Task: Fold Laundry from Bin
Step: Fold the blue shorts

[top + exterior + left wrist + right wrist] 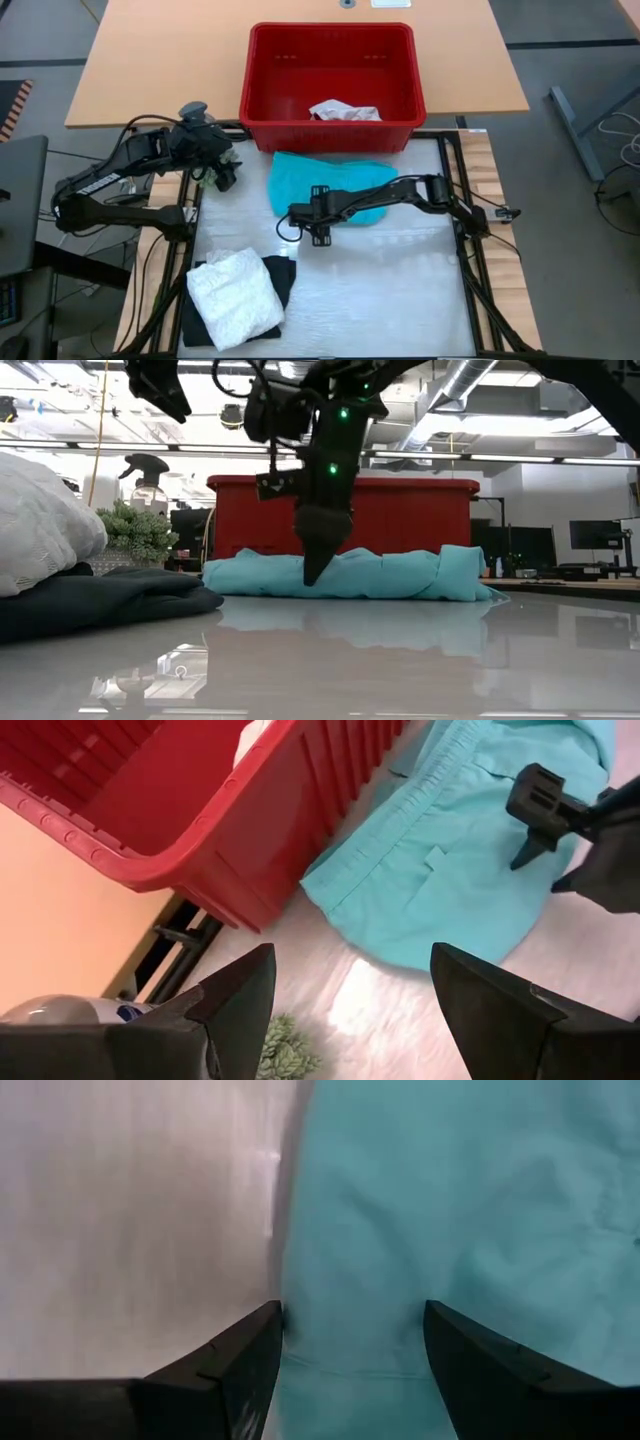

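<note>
Teal garment lies flat and rumpled on the shiny table just in front of the red bin, folded into a rounded slab. The right gripper hangs over its near edge, fingers apart, holding nothing. The left gripper waits beside the bin's corner, fingers also apart. A white lacy garment rests on a black one at the table's near left.

Soft teal cloth lies on the glossy table by the red plastic bin.
</note>
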